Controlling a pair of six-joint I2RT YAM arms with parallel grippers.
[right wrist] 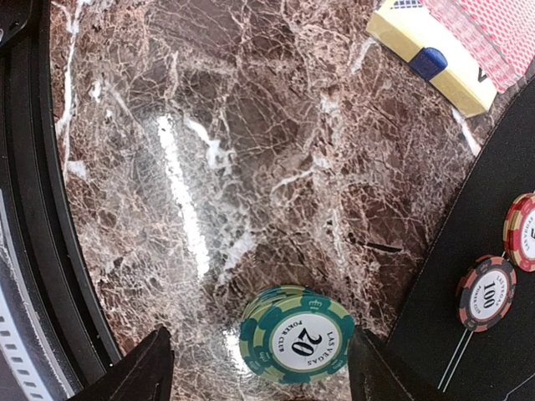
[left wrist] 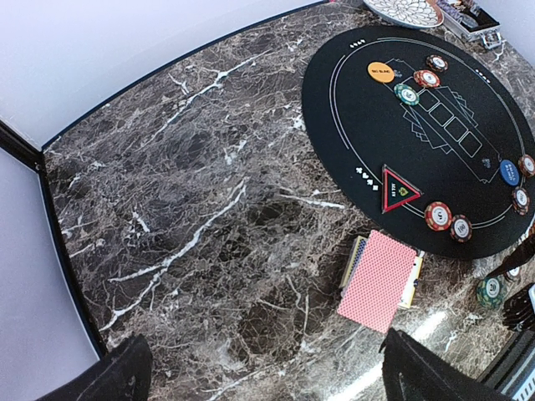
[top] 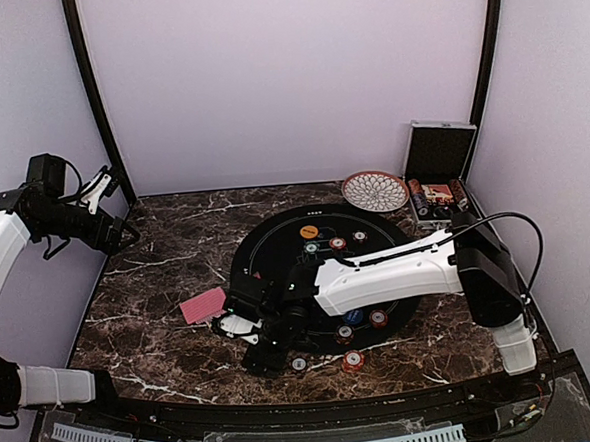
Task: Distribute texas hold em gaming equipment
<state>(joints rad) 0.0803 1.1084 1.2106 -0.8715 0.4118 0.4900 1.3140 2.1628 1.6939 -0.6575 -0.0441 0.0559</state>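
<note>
Right claw [right wrist: 261, 372] wide, straddling green 20-chip stack [right wrist: 297, 342]
Stack on marble worktop [right wrist: 251, 125], just off black mat [top: 276, 244] at 7 o'clock; centre over it, drop low, pinch the edges evenly

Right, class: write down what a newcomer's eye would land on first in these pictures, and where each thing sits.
The round black mat fills the middle of the marble table, dotted with chips. The white right arm stretches left across it, open jaws either side of a green chip stack marked 20, on the marble just off the mat. Pink-backed cards lie left of the mat.
</note>
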